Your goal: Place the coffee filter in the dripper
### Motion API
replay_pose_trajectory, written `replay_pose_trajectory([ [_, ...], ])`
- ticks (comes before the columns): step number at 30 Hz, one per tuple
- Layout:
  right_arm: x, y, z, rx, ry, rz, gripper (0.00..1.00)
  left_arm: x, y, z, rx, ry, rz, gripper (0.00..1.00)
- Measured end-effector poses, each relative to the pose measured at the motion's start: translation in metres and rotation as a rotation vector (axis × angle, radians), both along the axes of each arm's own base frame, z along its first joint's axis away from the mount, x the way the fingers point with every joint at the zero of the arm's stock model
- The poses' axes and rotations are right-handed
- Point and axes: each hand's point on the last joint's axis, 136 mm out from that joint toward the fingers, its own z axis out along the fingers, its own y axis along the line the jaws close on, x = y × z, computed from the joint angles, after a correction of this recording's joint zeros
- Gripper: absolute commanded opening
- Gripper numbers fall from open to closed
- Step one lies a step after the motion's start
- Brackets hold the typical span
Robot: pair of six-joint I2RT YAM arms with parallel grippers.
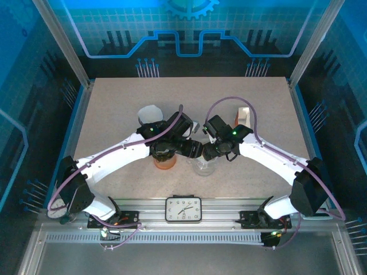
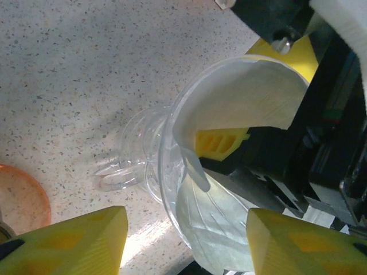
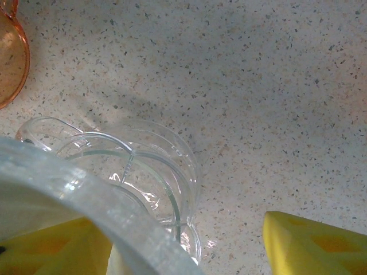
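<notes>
The left gripper (image 2: pixel 184 223) is released: its yellow fingers stand wide apart on either side of the dripper (image 2: pixel 150 172) and touch nothing. The right gripper (image 3: pixel 182 223) is also spread. One of its fingers reaches inside the filter (image 2: pixel 241 94), with no clamp evident. The filter, creased white paper, lines the clear ribbed plastic cone on the speckled table (image 2: pixel 80 63). The left wrist view looks into the filter. The right wrist view catches the rim and ringed base. The top view places an orange cup (image 1: pixel 164 162) just beside the dripper.

white left arm (image 1: pixel 114 157) stretched inward | white right arm (image 1: pixel 275 156) mirrors it | yellow-fingered left tool (image 2: pixel 186 226) jaws parted | yellow-fingered right tool (image 3: pixel 189 229) jaws wide | tools nose-to-nose
</notes>
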Motion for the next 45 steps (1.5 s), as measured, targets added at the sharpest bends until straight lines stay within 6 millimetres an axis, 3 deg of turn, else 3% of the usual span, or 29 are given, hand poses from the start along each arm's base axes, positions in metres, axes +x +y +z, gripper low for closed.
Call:
replay_pose_trajectory([
  [5,0.000,0.001,0.000,0.003,-0.007,-0.003,0.70,0.002,-0.001,0.001,-0.007,-0.007,0.009,0.43],
  [11,0.001,0.000,0.001,0.004,-0.020,-0.007,0.70,0.001,0.000,0.000,-0.002,-0.003,0.009,0.37],
  [17,0.002,0.000,0.009,0.019,-0.045,-0.016,0.71,-0.001,0.001,-0.001,0.007,0.005,0.007,0.35],
  [27,0.005,-0.003,0.050,0.094,-0.154,-0.036,0.71,-0.002,0.002,-0.004,0.015,0.013,0.006,0.34],
  [33,0.000,0.000,0.047,0.101,-0.125,-0.023,0.70,-0.002,0.003,-0.004,0.016,0.014,0.006,0.35],
  [40,0.002,0.002,0.018,0.039,-0.051,-0.019,0.70,-0.002,0.003,-0.004,0.017,0.015,0.006,0.35],
  [45,0.001,0.003,0.010,0.023,-0.034,-0.011,0.70,-0.002,0.002,-0.007,0.022,0.020,0.006,0.34],
])
